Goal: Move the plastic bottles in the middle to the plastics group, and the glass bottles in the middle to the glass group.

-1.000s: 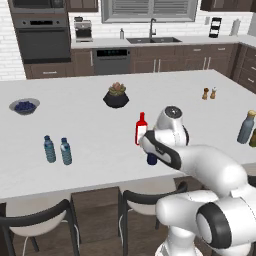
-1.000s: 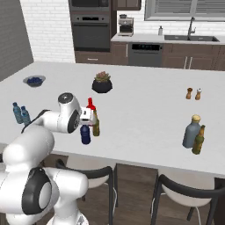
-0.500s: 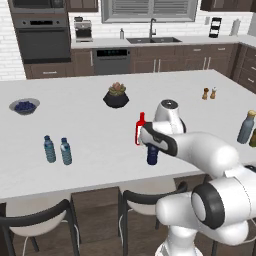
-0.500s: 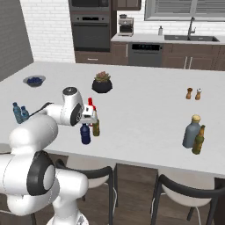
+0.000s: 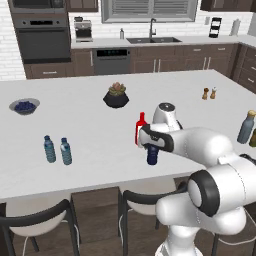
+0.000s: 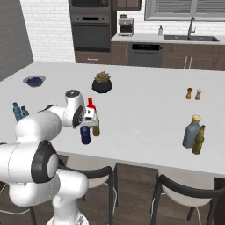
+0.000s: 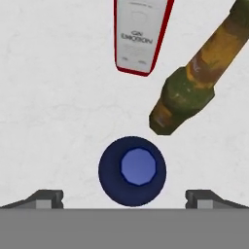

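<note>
water bottles point(image 5: 57, 150), 2 pale see-through plastic ones, stand upright at the island's point(image 5: 100, 125) left, near a bowl point(image 5: 24, 105) of dark fruit. mid-counter, the stubby navy bottle point(image 7: 132, 170) stands upright, round cap up, between the gripper's point(image 7: 124, 198) wide-apart fingertips, untouched. just beyond it stand the flat red flask point(image 7: 140, 36) with white label and the mottled brown bottle point(image 7: 199, 73). far right stand the grey-blue bottle point(image 6: 191, 131) and olive bottle point(image 6: 198, 139).

Claw point(image 7: 124, 197) has swung over navy bottle point(image 7: 132, 170), seemingly lower.
</note>
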